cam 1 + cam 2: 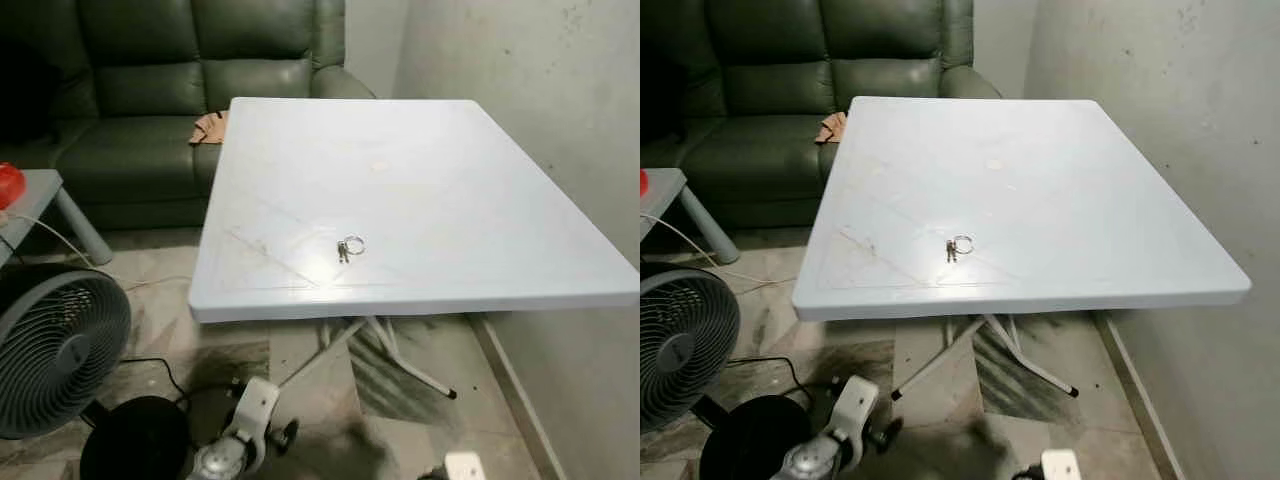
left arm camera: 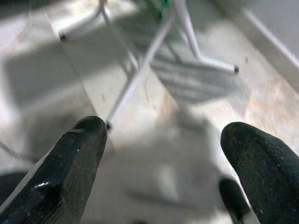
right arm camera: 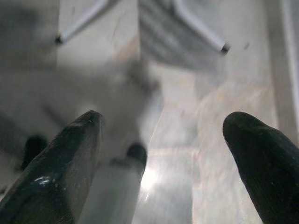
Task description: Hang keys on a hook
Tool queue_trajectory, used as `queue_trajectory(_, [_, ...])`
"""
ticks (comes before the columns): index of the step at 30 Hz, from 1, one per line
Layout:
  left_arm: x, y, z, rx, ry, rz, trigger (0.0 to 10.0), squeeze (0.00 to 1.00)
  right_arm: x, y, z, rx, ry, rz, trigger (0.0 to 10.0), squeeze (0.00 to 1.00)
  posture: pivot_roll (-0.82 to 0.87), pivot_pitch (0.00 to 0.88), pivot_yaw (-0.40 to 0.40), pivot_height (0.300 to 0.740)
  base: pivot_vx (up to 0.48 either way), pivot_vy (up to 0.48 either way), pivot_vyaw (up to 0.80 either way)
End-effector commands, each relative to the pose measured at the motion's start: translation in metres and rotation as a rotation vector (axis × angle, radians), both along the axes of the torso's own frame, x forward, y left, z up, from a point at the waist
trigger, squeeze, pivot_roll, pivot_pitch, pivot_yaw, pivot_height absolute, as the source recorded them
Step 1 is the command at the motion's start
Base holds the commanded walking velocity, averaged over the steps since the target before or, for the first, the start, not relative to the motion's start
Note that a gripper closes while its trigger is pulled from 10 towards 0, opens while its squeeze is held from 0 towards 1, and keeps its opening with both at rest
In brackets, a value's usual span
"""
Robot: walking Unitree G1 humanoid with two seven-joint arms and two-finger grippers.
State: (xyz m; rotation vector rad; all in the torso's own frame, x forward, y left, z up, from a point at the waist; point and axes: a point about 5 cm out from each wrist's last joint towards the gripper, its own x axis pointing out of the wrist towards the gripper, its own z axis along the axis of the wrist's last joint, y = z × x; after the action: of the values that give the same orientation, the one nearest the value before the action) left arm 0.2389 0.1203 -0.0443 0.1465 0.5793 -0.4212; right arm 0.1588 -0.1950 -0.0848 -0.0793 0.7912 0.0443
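My left hand (image 2: 161, 154) hangs low over the floor (image 2: 196, 116), fingers spread wide and holding nothing; my right hand (image 3: 161, 149) is the same, wide open and empty. Both wrist views are blurred, showing little beyond the white legs (image 2: 140, 74). The keys (image 1: 349, 247) lie on the worktop (image 1: 450, 190) near its front edge, too small to count. The sofa (image 1: 150, 100) is cut off behind.

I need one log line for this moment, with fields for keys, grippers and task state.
keys: on white table, near front edge | left gripper: open, low over floor | right gripper: open, low over floor | task: keys not picked up
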Motion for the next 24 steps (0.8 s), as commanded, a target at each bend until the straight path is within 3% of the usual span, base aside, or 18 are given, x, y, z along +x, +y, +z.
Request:
queue_trajectory(1, [0.006,0.003,0.006,-0.016,-0.043,-0.005,10.0,0.0,0.008,-0.001,0.005,0.01,-0.056,0.005,10.0,0.0,-0.01,0.026,-0.001,0.74,0.0,0.0,0.0])
queue_trajectory(2, [0.015,0.001,0.016,-0.053,-0.105,-0.006,10.0,0.0,0.018,-0.004,0.014,-0.013,-0.13,0.045,10.0,0.0,-0.01,0.026,-0.001,0.74,0.0,0.0,0.0])
queue_trajectory(3, [0.015,0.001,0.016,-0.053,-0.105,-0.006,10.0,0.0,0.018,-0.004,0.014,-0.013,-0.13,0.045,10.0,0.0,-0.01,0.026,-0.001,0.74,0.0,0.0,0.0])
queue_trajectory(5, [0.025,-0.002,0.028,-0.088,-0.19,-0.017,10.0,0.0,0.033,-0.01,0.028,-0.014,-0.254,0.062,10.0,0.0,-0.02,0.028,-0.006,0.74,0.0,0.0,0.0])
queue_trajectory(9, [0.03,-0.006,0.036,-0.112,-0.239,-0.032,10.0,0.0,0.04,-0.014,0.039,-0.03,-0.342,0.071,10.0,0.0,-0.02,0.028,-0.006,0.74,0.0,0.0,0.0])
queue_trajectory(16, [0.033,-0.019,0.048,-0.138,-0.34,-0.112,10.0,0.0,0.047,-0.019,0.058,-0.044,-0.523,0.072,10.0,0.0,-0.02,0.022,0.0,0.74,0.0,0.0,0.0])
queue_trajectory(24, [0.031,-0.035,0.06,-0.147,-0.453,-0.26,10.0,0.0,0.043,-0.011,0.08,-0.041,-0.71,0.13,10.0,0.0,-0.03,0.029,0.016,0.74,0.0,0.0,0.0])
